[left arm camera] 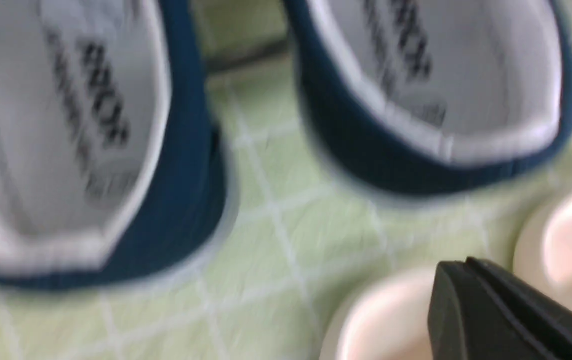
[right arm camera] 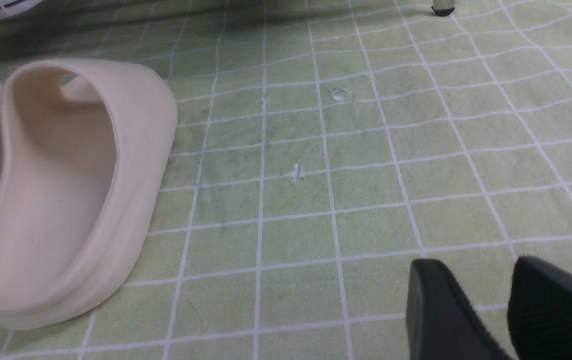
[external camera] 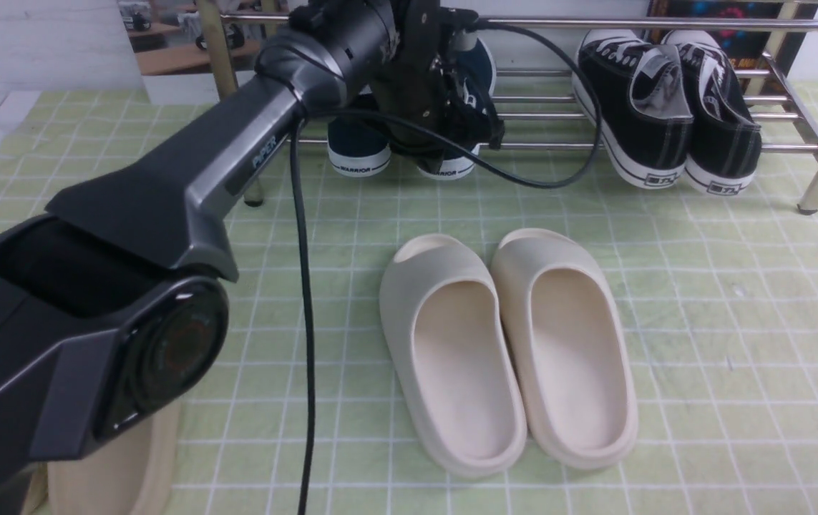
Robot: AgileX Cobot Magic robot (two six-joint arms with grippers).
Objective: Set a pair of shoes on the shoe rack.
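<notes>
**Left hand.** In the left wrist view, the fingers of the left hand (left arm camera: 466,290) are pressed together with nothing between them. That view is blurred. In the front view, the left arm (external camera: 187,179) reaches forward to the left half of the shoe rack (external camera: 666,23), and its wrist covers part of the shoes there.

**Right hand.** The right hand (right arm camera: 476,280) appears only in its own wrist view. Its fingers are spread and hold nothing. It hangs over bare green checked mat (right arm camera: 366,200), which covers the worktop, beside the cream slide on the right.

**Task items.** The pair of shoes (external camera: 358,143) sits on the lower tier of the shoe rack, left of centre. Both shoes stand side by side. Their white heels, marked "WARRIOR", overhang the front bar toward the robot. The left wrist view shows their two white-trimmed openings close up, apart from the closed fingers.

**Other items.**
- A pair of black lace-up sneakers (external camera: 666,114) occupies the right part of the same tier, heels toward the robot.
- A pair of cream slides (external camera: 509,350) lies on the mat in front of the rack, touching each other.
- A further tan slide (external camera: 115,465) is partly hidden under the left arm.
</notes>
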